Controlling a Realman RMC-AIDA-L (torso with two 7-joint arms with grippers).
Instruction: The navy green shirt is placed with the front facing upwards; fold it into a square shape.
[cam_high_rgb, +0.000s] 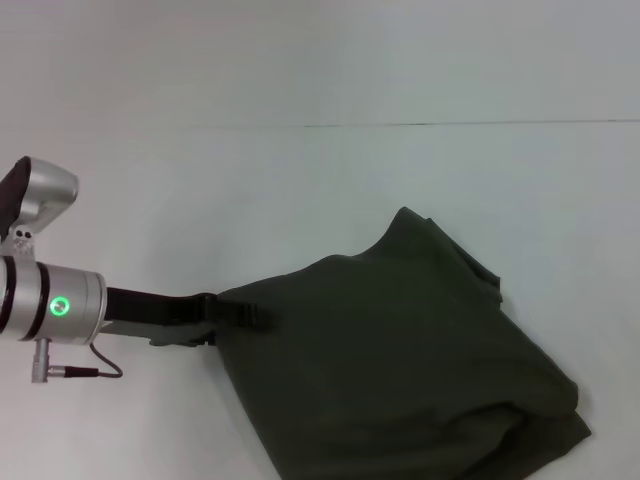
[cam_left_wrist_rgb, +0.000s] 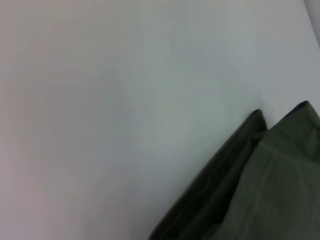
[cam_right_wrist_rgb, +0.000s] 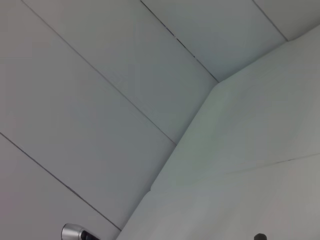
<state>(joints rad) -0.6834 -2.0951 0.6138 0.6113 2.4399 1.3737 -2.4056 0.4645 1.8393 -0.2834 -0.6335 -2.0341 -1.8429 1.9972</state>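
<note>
The navy green shirt (cam_high_rgb: 400, 360) lies in a folded heap on the white table at the centre right of the head view. Only plain green cloth shows; the lettering is hidden. My left gripper (cam_high_rgb: 236, 314) reaches in from the left and is shut on the shirt's left edge, which is drawn to a point there. In the left wrist view, layered folds of the shirt (cam_left_wrist_rgb: 260, 190) fill one corner. My right gripper is out of view; its wrist view shows mostly wall panels.
The white table (cam_high_rgb: 200, 190) spreads behind and to the left of the shirt, with its far edge against a pale wall (cam_high_rgb: 320, 60). My left arm's silver wrist with a green light (cam_high_rgb: 60, 305) sits low over the table's left.
</note>
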